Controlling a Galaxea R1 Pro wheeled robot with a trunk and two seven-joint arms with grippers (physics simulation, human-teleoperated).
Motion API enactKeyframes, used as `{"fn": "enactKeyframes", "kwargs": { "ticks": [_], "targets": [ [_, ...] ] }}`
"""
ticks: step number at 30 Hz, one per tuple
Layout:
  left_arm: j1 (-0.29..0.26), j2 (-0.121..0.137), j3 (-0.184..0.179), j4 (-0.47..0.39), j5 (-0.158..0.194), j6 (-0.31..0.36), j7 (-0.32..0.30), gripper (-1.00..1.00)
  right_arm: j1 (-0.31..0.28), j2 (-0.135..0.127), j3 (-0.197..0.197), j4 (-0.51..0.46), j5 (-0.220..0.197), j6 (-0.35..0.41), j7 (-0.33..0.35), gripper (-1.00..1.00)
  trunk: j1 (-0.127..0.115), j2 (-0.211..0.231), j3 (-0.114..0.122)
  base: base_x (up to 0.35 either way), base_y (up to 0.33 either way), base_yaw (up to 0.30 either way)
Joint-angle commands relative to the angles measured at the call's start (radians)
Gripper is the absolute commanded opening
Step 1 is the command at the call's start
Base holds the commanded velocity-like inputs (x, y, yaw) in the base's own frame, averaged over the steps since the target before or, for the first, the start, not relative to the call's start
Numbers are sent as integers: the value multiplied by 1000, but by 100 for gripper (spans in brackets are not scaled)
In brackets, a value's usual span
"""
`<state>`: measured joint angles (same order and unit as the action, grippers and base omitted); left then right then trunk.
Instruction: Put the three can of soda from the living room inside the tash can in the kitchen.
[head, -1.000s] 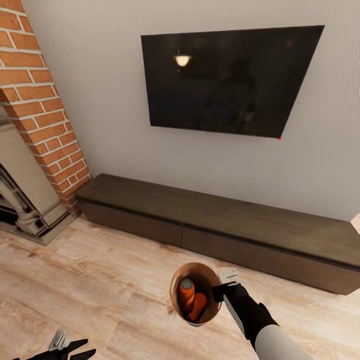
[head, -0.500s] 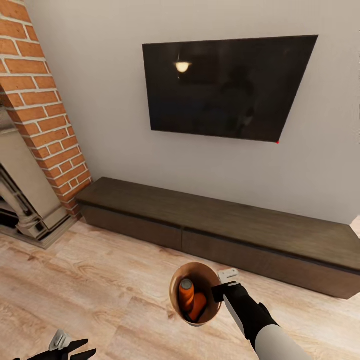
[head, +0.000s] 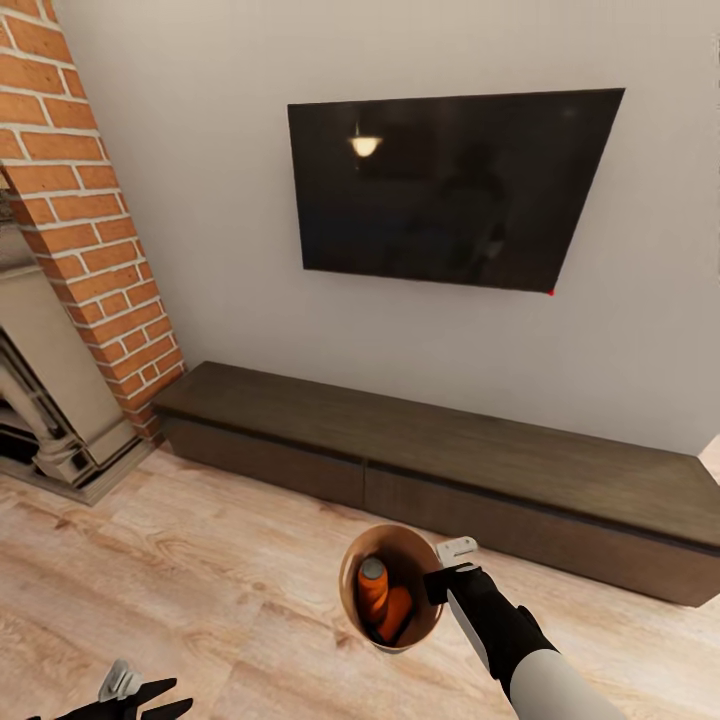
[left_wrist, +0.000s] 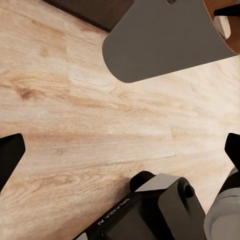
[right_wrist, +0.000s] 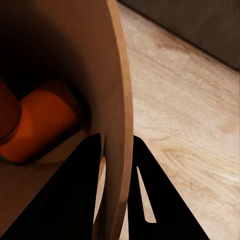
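From my head view the tash can (head: 352, 590) hides the lower parts of two orange cans (head: 383, 598) — I can't make out a blue one inside. The left pincer (head: 130, 692) is cut off at the bottom edge, so its opening is unreadable there. The fireplace (head: 40, 420) runs off the left edge.

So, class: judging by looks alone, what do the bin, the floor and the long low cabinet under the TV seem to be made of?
The bin: a thin smooth shell, matte grey outside, glossy copper-brown inside; metal or plastic, hard to say. The floor: light wood planks, with visible grain and knots, satin finish. The low cabinet: dark brown wood or veneer, matte, with faint grain.
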<state>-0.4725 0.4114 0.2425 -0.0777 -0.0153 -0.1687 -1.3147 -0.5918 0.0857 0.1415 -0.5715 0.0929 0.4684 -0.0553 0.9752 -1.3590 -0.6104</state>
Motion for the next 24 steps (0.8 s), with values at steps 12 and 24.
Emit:
{"fn": "enactKeyframes", "kwargs": {
  "ticks": [12, 24],
  "targets": [
    [0, 0, 0, 0, 0, 0, 0, 100, 0, 0, 5, -1, -5, 0, 5, -100, 0, 0, 18, 20, 11, 0],
    [0, 0, 0, 0, 0, 0, 0, 100, 0, 0, 6, 0, -5, 0, 3, -100, 0, 0, 19, 199, 212, 86]
  ]
}}
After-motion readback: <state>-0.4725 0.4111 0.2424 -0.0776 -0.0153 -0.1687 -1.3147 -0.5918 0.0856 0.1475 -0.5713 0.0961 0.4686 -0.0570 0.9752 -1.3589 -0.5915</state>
